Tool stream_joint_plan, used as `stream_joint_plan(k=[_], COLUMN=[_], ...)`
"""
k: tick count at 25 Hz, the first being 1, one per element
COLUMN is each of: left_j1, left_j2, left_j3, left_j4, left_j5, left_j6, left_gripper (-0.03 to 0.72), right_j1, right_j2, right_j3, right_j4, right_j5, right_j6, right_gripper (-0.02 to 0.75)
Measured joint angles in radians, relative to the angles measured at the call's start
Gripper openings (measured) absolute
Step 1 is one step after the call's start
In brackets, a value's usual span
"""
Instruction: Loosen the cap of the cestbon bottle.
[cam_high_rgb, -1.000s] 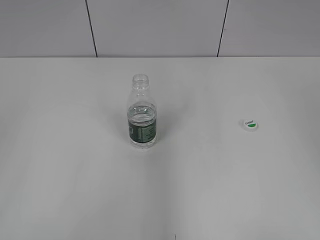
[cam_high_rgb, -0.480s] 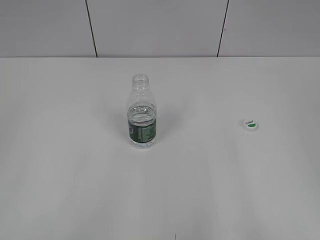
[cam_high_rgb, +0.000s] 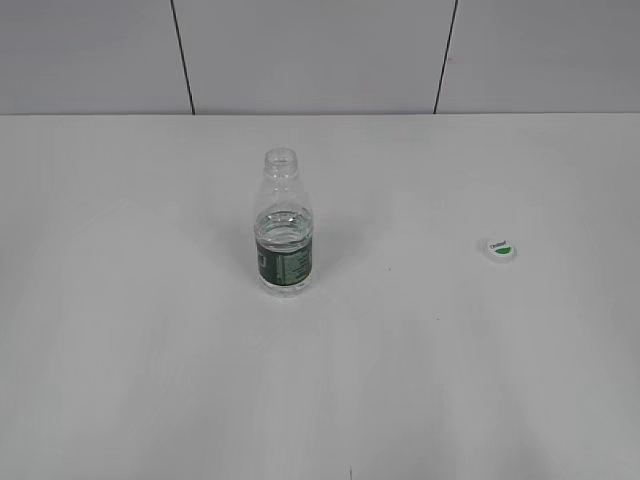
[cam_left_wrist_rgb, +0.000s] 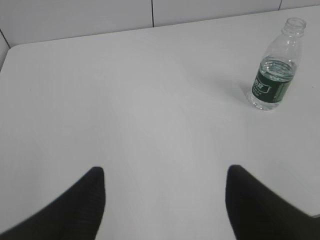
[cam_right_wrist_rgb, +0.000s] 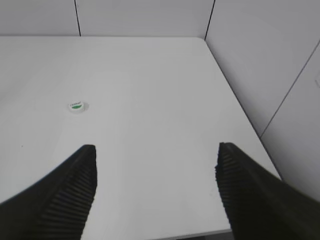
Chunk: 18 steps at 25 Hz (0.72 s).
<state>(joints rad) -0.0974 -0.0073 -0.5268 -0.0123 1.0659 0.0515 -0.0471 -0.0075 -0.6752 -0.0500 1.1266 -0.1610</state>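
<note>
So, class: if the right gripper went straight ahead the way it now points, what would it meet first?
Probably nothing but bare table. The right gripper is open, and the cap lies left of its line, though depth is hard to judge.

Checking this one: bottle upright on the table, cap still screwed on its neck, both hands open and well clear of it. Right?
Not quite. The cap is off: the exterior view shows it lying on the table to the right of the cestbon bottle, whose neck is open. The rest holds: the bottle stands upright, and the left hand and right hand are open and clear of it.
</note>
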Motion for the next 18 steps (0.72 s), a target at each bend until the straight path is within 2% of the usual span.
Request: stream_joint_plan(k=[6,18], left_j1=[0.0,0.0], left_j2=[0.0,0.0], left_j3=[0.0,0.0], left_j4=[0.0,0.0], left_j5=[0.0,0.001], left_j6=[0.0,0.0], left_gripper=[0.467,0.467], right_j1=[0.0,0.0], right_j2=[0.0,0.0], right_j3=[0.126,0.16], right_j4=[0.031,0.041], right_j5=[0.021,-0.028], right_j6=[0.004,0.006], right_gripper=[0.566,0.566])
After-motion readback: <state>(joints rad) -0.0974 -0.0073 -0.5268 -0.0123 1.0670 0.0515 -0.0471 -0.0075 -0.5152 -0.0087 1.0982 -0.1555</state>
